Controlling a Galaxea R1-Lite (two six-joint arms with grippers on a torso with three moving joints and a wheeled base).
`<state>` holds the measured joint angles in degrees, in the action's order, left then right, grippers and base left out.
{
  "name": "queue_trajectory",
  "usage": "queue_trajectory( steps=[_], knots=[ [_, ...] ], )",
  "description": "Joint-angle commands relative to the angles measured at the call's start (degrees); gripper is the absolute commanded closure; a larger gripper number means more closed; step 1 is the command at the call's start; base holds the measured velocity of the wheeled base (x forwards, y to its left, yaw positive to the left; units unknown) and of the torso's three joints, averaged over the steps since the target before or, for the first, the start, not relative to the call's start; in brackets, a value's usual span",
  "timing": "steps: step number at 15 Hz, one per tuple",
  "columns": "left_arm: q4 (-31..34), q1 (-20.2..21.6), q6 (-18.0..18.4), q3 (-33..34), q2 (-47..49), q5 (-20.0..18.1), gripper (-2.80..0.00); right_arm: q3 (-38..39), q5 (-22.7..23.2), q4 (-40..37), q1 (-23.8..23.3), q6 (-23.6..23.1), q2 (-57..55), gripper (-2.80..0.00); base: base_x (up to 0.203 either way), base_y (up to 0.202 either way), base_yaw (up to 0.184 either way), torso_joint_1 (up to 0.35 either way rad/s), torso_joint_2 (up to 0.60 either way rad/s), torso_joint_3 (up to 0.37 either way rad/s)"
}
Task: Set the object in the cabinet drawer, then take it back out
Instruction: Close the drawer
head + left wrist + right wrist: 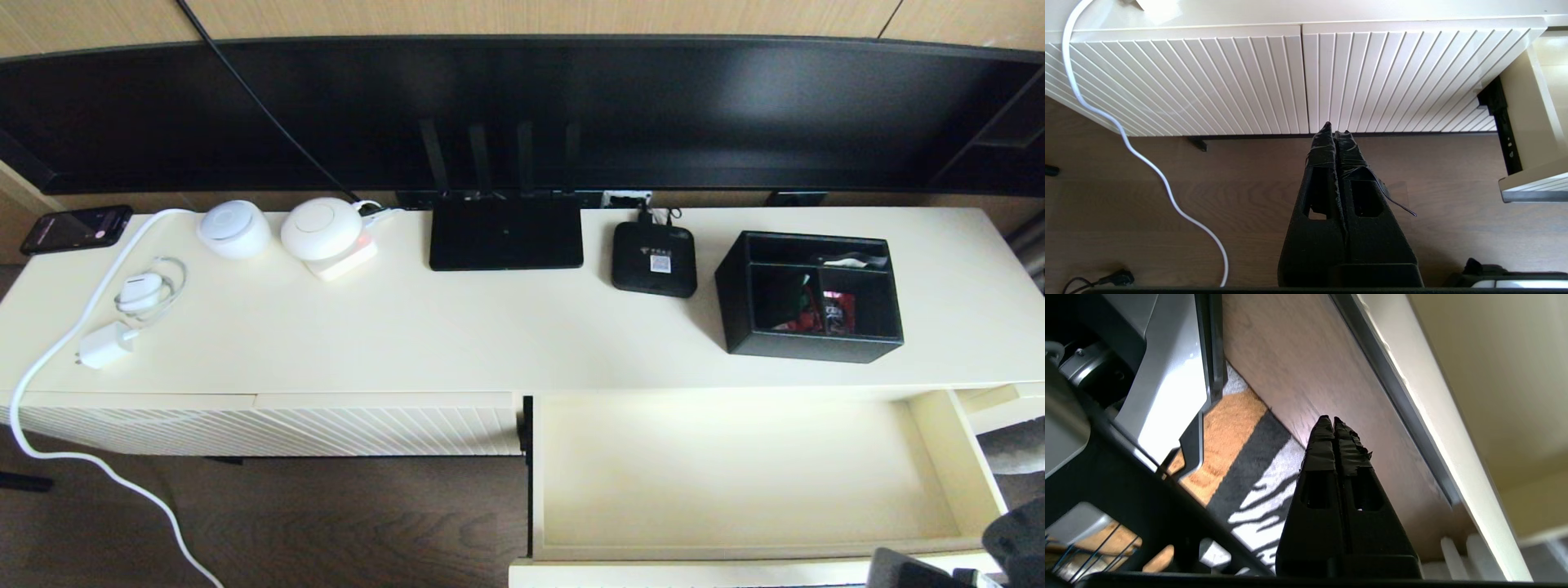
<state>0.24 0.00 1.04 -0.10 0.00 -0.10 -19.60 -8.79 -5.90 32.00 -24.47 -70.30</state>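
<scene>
The black organizer box (808, 298), with dividers and red packets inside, stands on the cabinet top at the right, above the cabinet drawer (955, 465). The drawer is pulled out and its smooth cream inside holds nothing. Neither gripper touches the box. My left gripper (1336, 130) is shut and empty, low over the wooden floor in front of the ribbed panel, with the drawer's side wall (1531, 122) off to one side. My right gripper (1332, 420) is shut and empty, low beside the drawer's front edge (1453, 428). Part of the right arm (1012, 539) shows at the head view's lower right corner.
On the top stand a flat router (506, 233) with antennas, a small black box (655, 257) with a sticker, two white round devices (235, 229), a phone (75, 229) and a charger (106, 347). A white cable (1147, 163) trails over the floor. A striped rug (1237, 457) lies nearby.
</scene>
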Motion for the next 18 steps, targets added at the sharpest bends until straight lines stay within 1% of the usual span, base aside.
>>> queue_trajectory(
  steps=[1,4,6,7,9,15,18],
  knots=[
    [0.0,0.0,0.0,0.0,0.1,0.0,0.0,3.3,-0.4,8.2,0.9,-0.2,-7.1,0.0,0.0,0.0,0.0,0.0,0.0,0.0],
    [0.0,0.0,0.0,0.0,0.1,0.0,0.0,7.1,-3.9,21.4,1.1,-0.5,-16.2,0.0,0.0,0.0,0.0,0.0,0.0,0.0],
    [0.0,0.0,0.0,0.0,0.1,0.0,0.0,9.0,-7.3,31.4,1.1,-0.6,-20.7,0.0,0.0,0.0,0.0,0.0,0.0,0.0],
    [0.0,0.0,0.0,0.0,0.1,0.0,0.0,9.3,-9.3,34.2,1.1,-0.6,-21.2,0.0,0.0,0.0,0.0,0.0,0.0,0.0],
    [0.0,0.0,0.0,0.0,0.1,0.0,0.0,9.1,-10.9,36.2,1.0,-0.6,-20.4,0.0,0.0,0.0,0.0,0.0,0.0,0.0],
    [0.0,0.0,0.0,0.0,0.1,0.0,0.0,8.8,-12.0,40.8,0.3,-0.5,-21.8,0.0,0.0,0.0,0.0,0.0,0.0,0.0],
    [0.0,0.0,0.0,0.0,0.1,0.0,0.0,8.1,-12.0,45.6,-2.1,-0.2,-25.0,0.0,0.0,0.0,0.0,0.0,0.0,0.0]
  ],
)
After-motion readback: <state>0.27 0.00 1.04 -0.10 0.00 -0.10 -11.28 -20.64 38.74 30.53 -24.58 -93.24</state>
